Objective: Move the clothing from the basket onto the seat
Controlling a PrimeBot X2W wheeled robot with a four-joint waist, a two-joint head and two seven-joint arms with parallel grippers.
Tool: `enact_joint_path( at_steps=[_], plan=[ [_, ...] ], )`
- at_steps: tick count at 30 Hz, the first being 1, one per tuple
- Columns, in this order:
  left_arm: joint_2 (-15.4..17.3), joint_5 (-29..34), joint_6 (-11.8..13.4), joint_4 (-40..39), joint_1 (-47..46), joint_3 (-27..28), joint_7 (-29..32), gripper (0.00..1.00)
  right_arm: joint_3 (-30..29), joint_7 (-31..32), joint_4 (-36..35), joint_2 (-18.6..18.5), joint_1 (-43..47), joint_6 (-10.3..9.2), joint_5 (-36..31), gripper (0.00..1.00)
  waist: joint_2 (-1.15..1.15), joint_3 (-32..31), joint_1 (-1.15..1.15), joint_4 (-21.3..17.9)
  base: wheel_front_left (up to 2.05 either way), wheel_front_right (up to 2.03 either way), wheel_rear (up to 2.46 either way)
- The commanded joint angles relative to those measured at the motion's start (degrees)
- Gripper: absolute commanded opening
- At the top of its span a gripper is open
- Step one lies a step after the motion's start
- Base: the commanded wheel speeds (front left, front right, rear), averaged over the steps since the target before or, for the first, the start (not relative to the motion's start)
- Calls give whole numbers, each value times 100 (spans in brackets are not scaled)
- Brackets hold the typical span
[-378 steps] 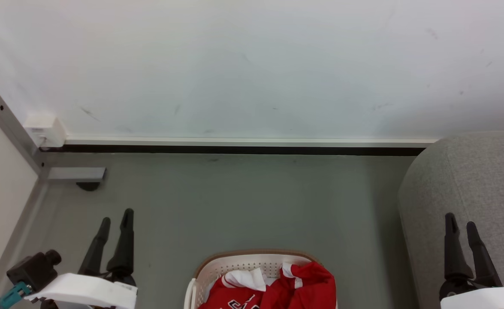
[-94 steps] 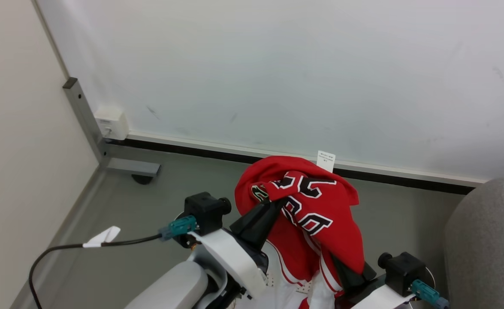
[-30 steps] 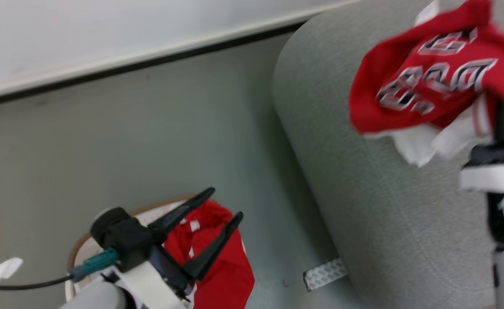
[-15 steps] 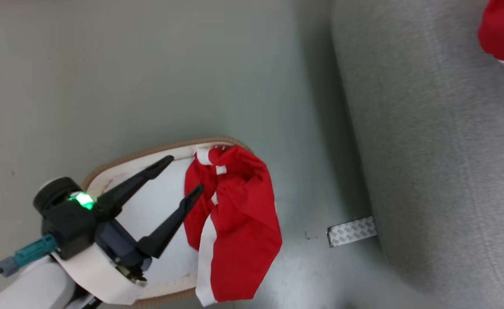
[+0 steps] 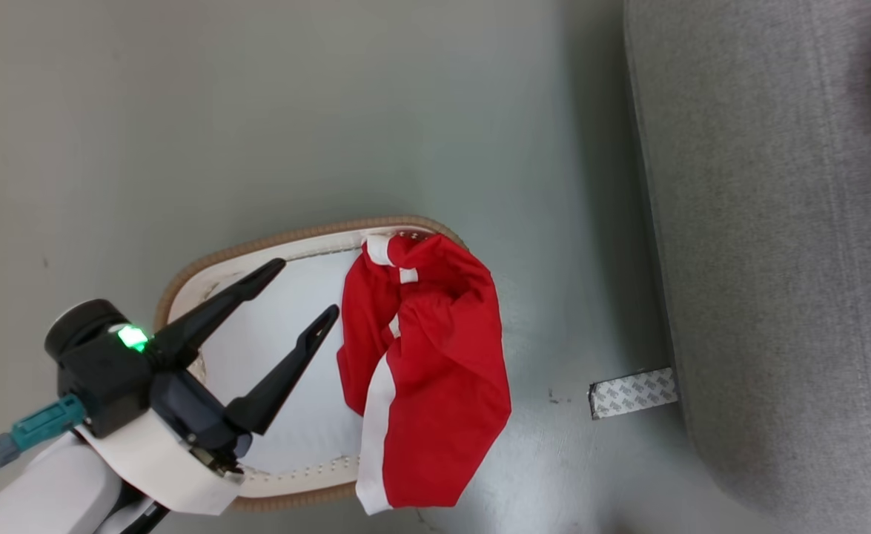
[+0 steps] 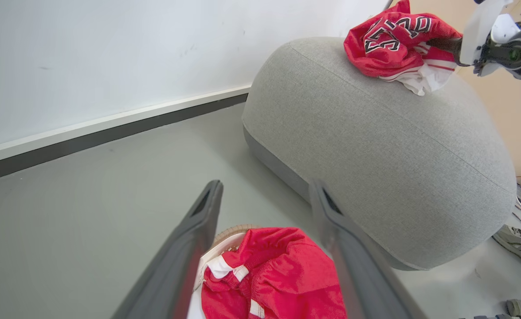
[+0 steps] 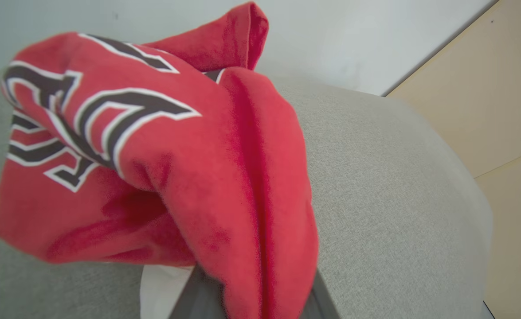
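While the left gripper (image 5: 305, 288) is hanging wide open over the basket (image 5: 257, 248), the striped garment (image 5: 428, 371) is lying on its 3 o'clock side, spilling over the rim towards the floor (image 5: 257, 111); at 3 o'clock the seat (image 5: 776, 259) is carrying the lettered garment (image 6: 393, 40) on top, which is draping over the right gripper (image 6: 440, 44) and hiding its fingers, so I cannot tell whether they are pinching it.

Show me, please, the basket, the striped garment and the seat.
basket (image 5: 294, 237): head view, on its brown rim.
striped garment (image 5: 435, 356): head view, red cloth middle.
seat (image 6: 375, 146): left wrist view, grey upholstered top.
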Motion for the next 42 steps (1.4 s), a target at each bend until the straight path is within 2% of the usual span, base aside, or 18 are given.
enact_joint_path(
  at_steps=[1,7,11,16,20,24,30,42],
  plan=[
    [-12,-42,-16,27,-41,27,-20,100,31,36,-62,1,86,-14,39,100,0,-53,0,-24,0,0,0],
    [-150,53,-27,176,40,2,-19,100,375,424,-93,-6,276,-14,215,100,0,-477,0,-114,0,0,0],
    [-365,-49,24,391,185,57,-20,100,662,781,-34,-220,513,-14,355,100,0,-1009,0,-148,0,0,0],
    [-756,-190,118,714,355,156,-21,100,1005,980,-70,-779,869,-14,723,100,0,-1761,0,-86,0,0,0],
    [-1040,-274,232,950,440,314,-20,100,1306,742,-64,-1365,954,-14,1155,100,0,-2315,0,18,0,0,0],
    [-1294,-358,353,1159,502,514,-17,100,1666,408,-349,-1560,1137,-14,1584,100,0,-2786,0,164,0,0,0],
    [-1607,-401,560,1440,678,966,-17,100,2191,-136,-941,-1205,1598,-14,1976,100,0,-3307,0,401,0,0,0],
    [-2188,146,699,1747,1525,2378,-18,100,2932,-1785,-1098,-284,2822,-14,1891,100,0,-3815,0,797,0,0,0]
  ],
)
